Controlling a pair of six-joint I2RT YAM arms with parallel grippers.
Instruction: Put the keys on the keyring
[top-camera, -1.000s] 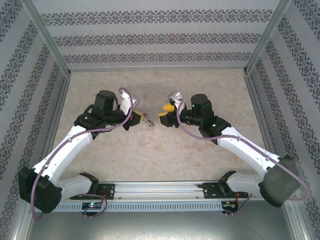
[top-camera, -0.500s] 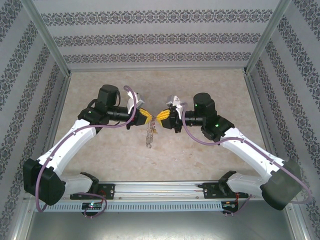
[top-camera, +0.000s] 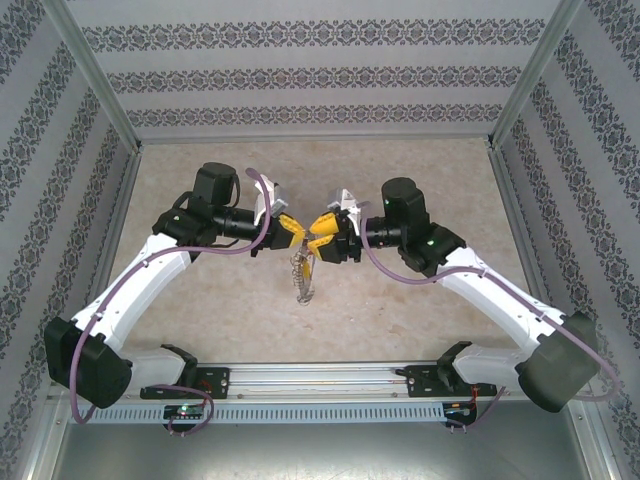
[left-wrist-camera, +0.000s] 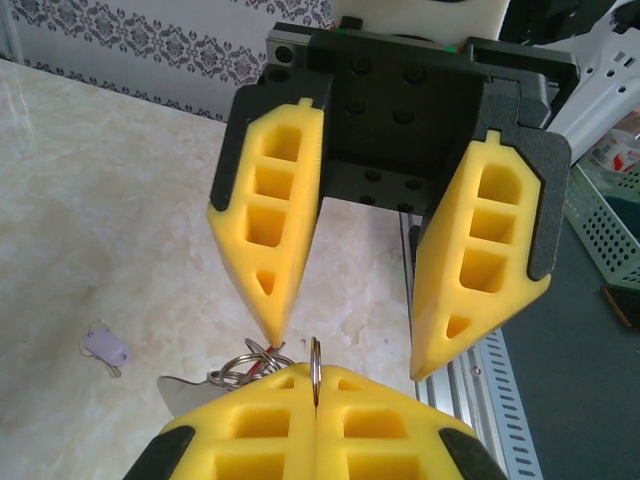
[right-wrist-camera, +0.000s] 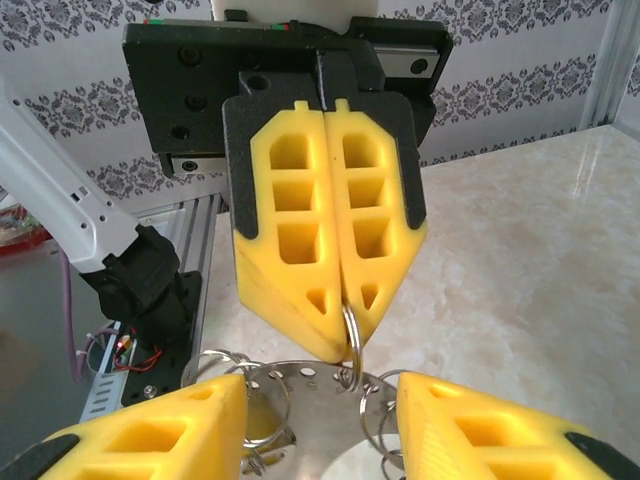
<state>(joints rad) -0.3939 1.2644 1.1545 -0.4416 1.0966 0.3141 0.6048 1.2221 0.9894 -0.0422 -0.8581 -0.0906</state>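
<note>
The keyring (left-wrist-camera: 315, 358) sits clamped in our left end effector (left-wrist-camera: 315, 385); the right end effector (right-wrist-camera: 320, 390) gapes opposite. Next, we judge, it closes on the keyring too.

The table (top-camera: 400, 180) is a pale beige slab with a marbled look, closed in by patterned wall panels (top-camera: 320, 75) at the left, right and far sides. An aluminium rail (top-camera: 320, 378) runs along its near edge. A loose key (left-wrist-camera: 105, 348) with a lilac head lies flat on the bare surface, well apart from the rail.
</note>
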